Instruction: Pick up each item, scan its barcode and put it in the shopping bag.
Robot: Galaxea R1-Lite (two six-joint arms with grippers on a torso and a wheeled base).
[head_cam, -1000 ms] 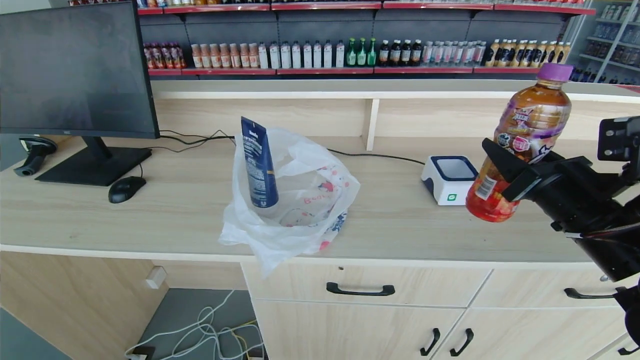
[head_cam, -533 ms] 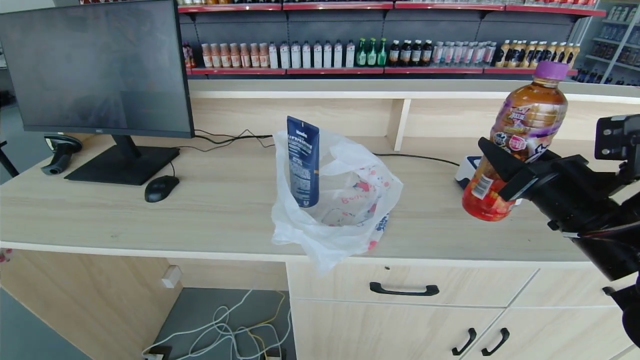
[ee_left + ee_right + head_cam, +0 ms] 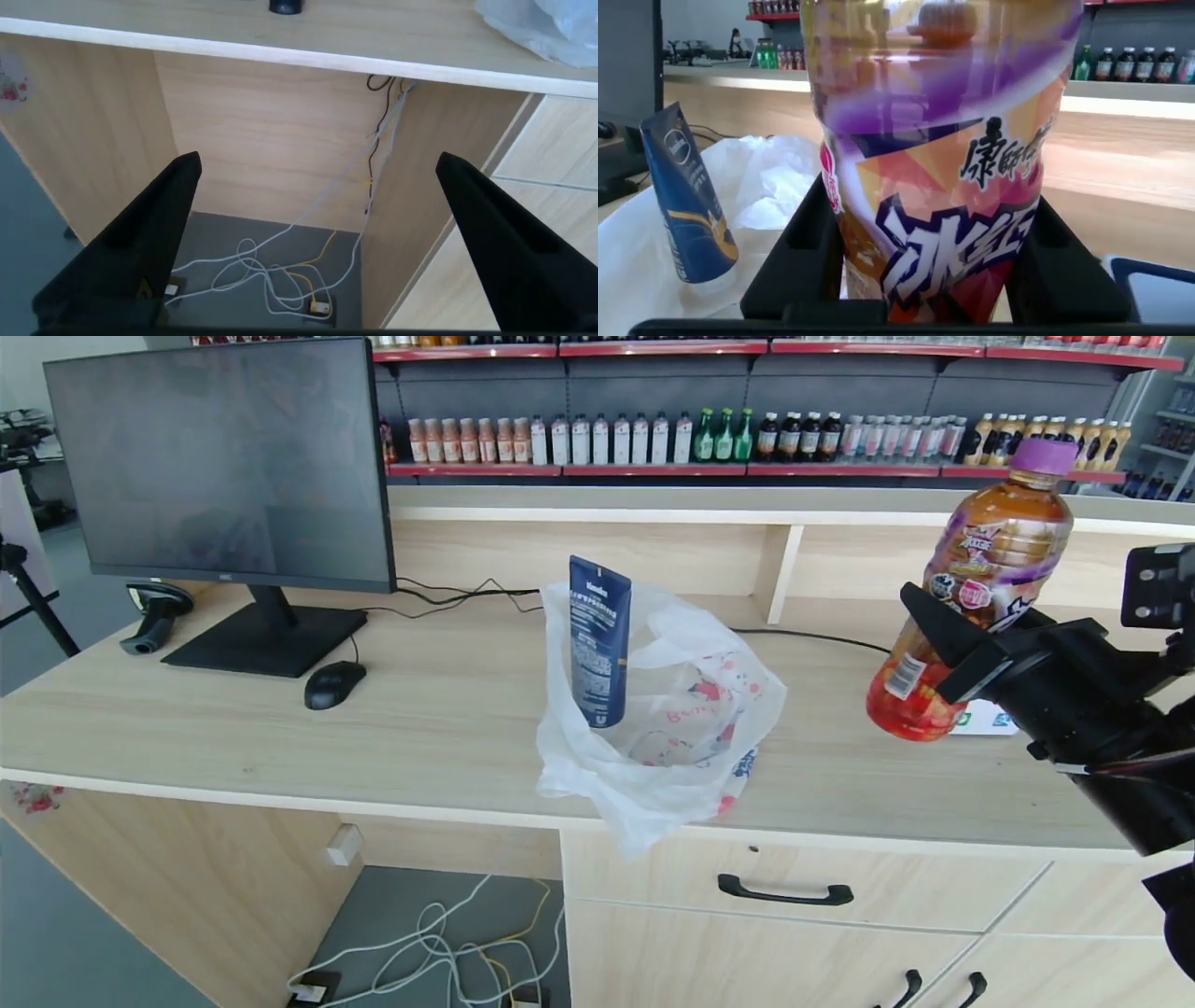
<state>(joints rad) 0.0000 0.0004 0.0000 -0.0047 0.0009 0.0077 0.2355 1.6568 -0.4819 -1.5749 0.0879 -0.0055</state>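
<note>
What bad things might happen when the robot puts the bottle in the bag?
The tube stands upright at the left side of the bag, so the bottle might knock it over going in. The bag droops over the counter edge and could slip off under added weight. The right gripper holds the tilted bottle by its lower half, so it might tip.

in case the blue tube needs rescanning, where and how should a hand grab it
Take the blue tube by its upper half, coming down from above. It stands upright in the shopping bag, its flat crimped end up and clear of the plastic, so a hand can likely pinch across the two wide faces without snagging the bag.
</note>
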